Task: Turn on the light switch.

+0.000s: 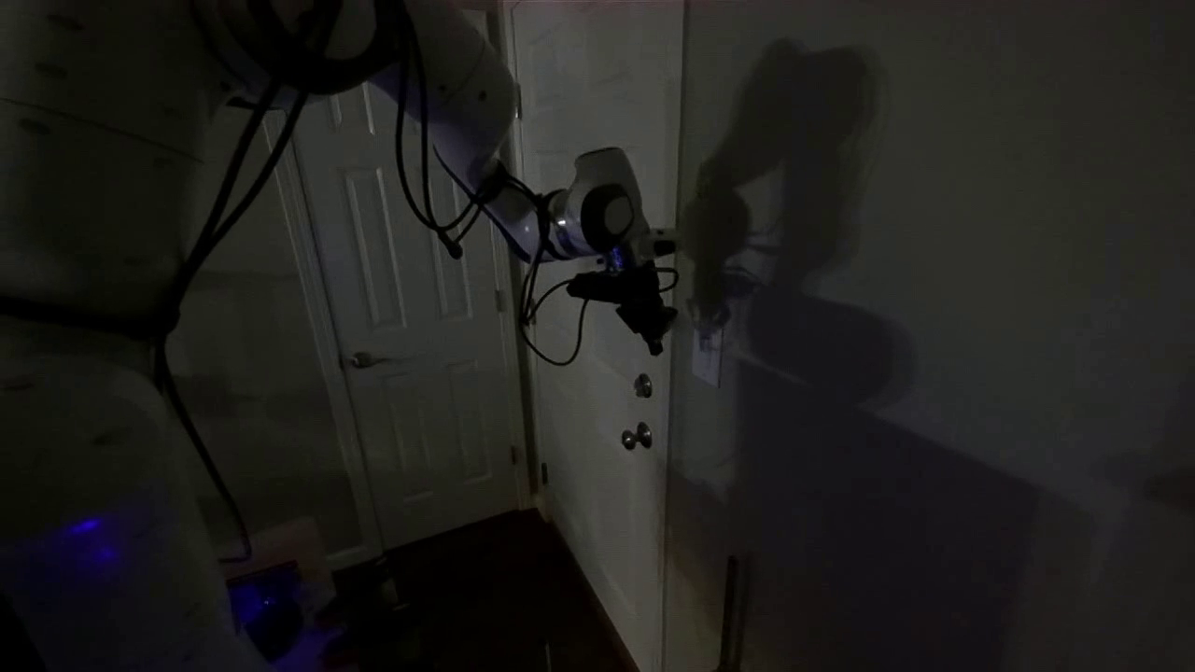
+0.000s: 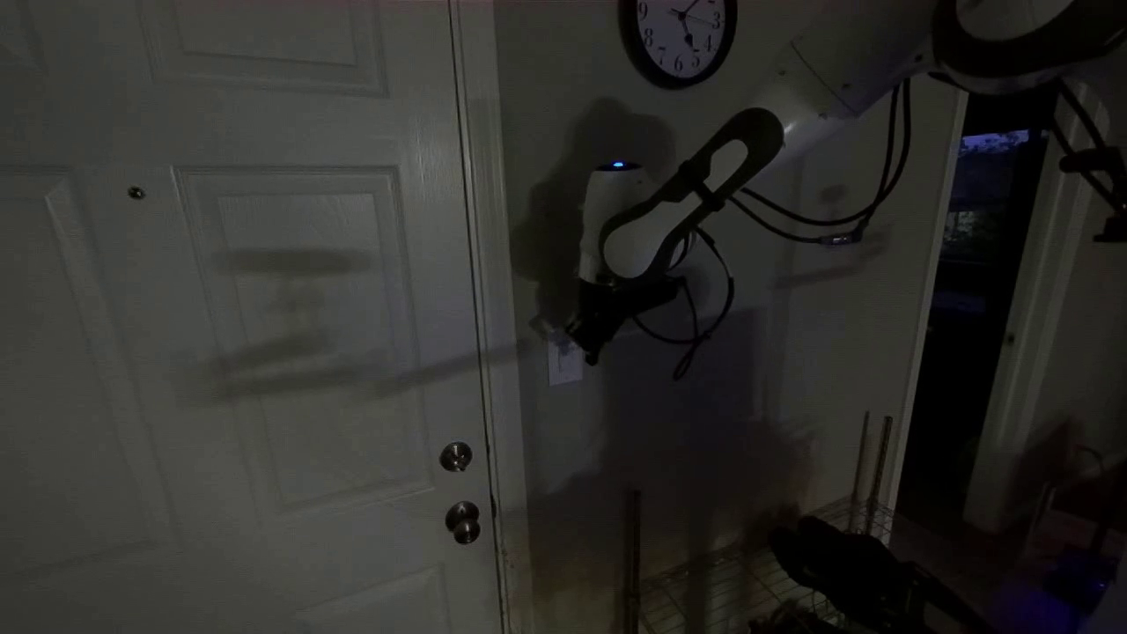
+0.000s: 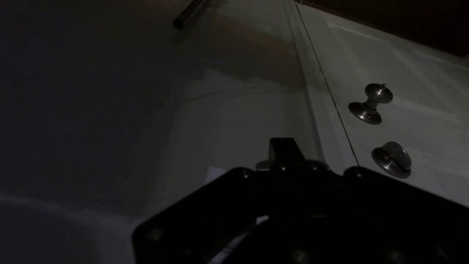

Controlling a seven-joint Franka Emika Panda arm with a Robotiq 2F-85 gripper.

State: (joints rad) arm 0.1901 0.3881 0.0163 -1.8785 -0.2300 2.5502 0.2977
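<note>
The light switch is a small white plate on the wall right beside the door frame. It shows in both exterior views point(image 1: 707, 366) point(image 2: 563, 364), partly in the arm's shadow in an exterior view. In the wrist view only bits of the white plate point(image 3: 213, 173) show past the gripper's dark linkage; the rest is hidden. My gripper point(image 1: 656, 347) is black, points downward and hangs in front of the wall near the plate. It also shows in an exterior view point(image 2: 591, 358), by the plate's upper right. In the wrist view its fingertips point(image 3: 284, 148) are together with nothing between them. Contact with the plate cannot be told.
A white door point(image 1: 597, 121) with a round metal knob point(image 2: 462, 522) and a deadbolt point(image 3: 392, 159) is beside the plate. A clock point(image 2: 678, 40) hangs above. A wire rack point(image 2: 704, 572) with upright posts stands below. The room is dark.
</note>
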